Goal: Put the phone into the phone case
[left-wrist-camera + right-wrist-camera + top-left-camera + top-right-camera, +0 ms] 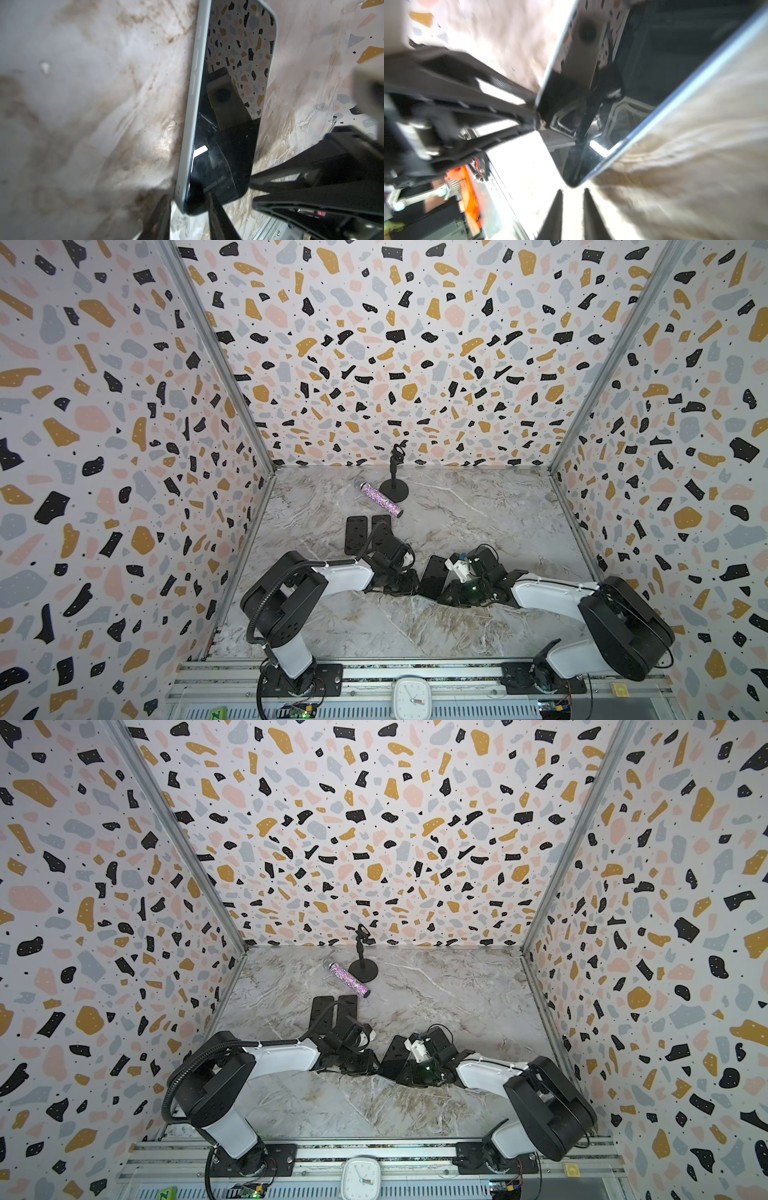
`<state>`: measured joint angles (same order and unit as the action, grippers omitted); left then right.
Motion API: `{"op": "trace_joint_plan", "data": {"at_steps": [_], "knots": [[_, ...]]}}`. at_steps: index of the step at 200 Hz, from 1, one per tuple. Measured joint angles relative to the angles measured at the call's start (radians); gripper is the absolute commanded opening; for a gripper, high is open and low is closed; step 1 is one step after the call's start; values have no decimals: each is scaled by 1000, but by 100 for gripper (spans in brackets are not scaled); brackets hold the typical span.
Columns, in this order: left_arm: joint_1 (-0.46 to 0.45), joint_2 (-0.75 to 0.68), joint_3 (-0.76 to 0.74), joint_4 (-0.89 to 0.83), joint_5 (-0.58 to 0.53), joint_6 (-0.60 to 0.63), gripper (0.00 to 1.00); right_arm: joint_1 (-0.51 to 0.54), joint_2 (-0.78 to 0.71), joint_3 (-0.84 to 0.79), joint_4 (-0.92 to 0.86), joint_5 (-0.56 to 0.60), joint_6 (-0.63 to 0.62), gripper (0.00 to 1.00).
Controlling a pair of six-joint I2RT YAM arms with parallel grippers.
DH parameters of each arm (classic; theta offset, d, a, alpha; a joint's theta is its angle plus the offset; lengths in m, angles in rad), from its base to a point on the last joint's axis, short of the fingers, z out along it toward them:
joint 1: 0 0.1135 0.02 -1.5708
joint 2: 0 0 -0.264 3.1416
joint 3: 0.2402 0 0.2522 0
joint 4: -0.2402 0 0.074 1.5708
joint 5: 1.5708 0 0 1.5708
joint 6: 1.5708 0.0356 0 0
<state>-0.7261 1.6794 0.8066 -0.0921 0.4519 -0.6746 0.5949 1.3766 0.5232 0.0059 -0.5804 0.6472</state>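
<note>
marble tabletop (83, 104): glossy black phone (228, 128), pale case (195, 83).

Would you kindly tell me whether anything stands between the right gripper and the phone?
Nothing visible does: in the right wrist view the right gripper points straight at a corner of the phone, only bare tabletop between them.

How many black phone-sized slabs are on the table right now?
3. The first slab and second slab lie side by side beyond the left gripper; the phone sits between it and the right gripper. More may hide under the arms.
</note>
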Motion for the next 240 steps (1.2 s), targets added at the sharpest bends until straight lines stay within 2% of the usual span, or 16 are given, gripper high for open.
{"op": "trace_joint_plan", "data": {"at_steps": [20, 38, 73, 109, 169, 240], "knots": [[22, -6, 0, -10, 11, 13, 52, -50, -37, 9, -17, 21, -15, 40], [31, -6, 6, -8, 18, 20, 54, -96, -16, 30, -32, 29, -34, 40], [34, 4, 11, -3, 31, 29, 54, -124, 72, 70, -27, 26, -56, 40], [21, 27, 12, 40, 49, 31, 48, -105, 142, 74, 2, 2, -58, 40], [0, 66, 22, 91, 74, 31, 43, -84, 208, 90, 68, -15, -52, 24], [1, 67, 21, 92, 75, 28, 42, -90, 233, 90, 98, -34, -32, 14]]}}
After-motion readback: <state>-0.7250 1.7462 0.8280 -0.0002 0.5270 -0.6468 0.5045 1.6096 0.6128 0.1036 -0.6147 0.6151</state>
